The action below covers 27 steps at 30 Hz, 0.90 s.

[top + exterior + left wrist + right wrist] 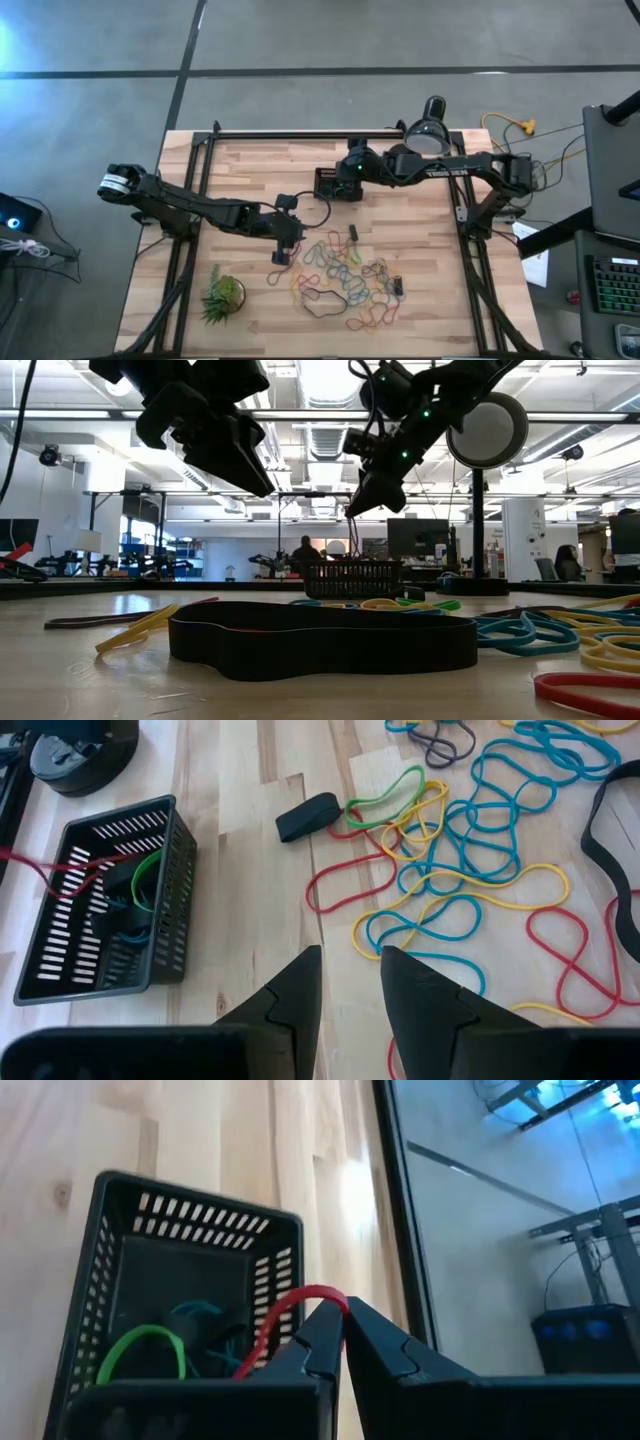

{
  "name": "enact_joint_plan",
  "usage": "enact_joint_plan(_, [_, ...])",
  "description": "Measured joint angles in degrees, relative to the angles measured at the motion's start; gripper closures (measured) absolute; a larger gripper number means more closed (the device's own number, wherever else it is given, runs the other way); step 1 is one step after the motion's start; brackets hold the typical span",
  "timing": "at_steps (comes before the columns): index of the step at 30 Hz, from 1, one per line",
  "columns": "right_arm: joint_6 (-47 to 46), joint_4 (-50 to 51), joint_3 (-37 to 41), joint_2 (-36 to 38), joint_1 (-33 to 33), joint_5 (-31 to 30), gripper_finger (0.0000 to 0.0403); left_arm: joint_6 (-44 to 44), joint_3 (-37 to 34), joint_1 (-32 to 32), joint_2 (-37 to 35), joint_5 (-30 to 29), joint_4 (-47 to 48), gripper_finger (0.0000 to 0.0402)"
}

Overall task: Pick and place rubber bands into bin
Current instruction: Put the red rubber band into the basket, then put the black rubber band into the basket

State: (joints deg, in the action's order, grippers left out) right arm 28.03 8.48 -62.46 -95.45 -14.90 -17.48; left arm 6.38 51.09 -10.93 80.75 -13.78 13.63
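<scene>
Right wrist view: right tool clenched on thin red rubber band above bin

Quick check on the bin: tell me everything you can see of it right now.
The bin is a small black rectangular basket, plastic by its look, with slotted walls. It stands upright on the wooden table, toward its far side, apart from the loose bands. Inside lie a green band and something blue. A red band hangs over its rim, pinched in the shut right gripper just above it.
</scene>
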Motion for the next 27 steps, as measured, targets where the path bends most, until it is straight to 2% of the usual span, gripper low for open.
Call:
enact_joint_plan(3, [-1.3, -0.5, 0.0, 0.1, 0.0, 1.7, 0.0394, 0.0, 0.0, 0.0, 0.0, 0.0, 0.0, 0.0311])
enact_joint_plan(7, [-2.4, 0.7, 0.0, 0.0, 0.0, 8.7, 0.0389, 0.0, 0.0, 0.0, 0.0, 0.0, 0.1, 0.0311])
enact_joint_plan(10, [-3.5, 1.7, 0.0, -0.3, 0.0, 11.6, 0.0373, 0.0, 0.0, 0.0, 0.0, -0.1, 0.1, 0.0311])
enact_joint_plan(20, [-7.9, 3.0, 0.0, -0.3, -0.2, 12.1, 0.0298, 0.0, 0.0, 0.1, 0.0, -0.1, 0.1, 0.0311])
enact_joint_plan(27, [-8.9, 5.8, 0.0, -0.3, -1.0, 12.5, 0.0264, 0.0, 0.0, 0.0, 0.0, -0.1, 0.1, 0.0311])
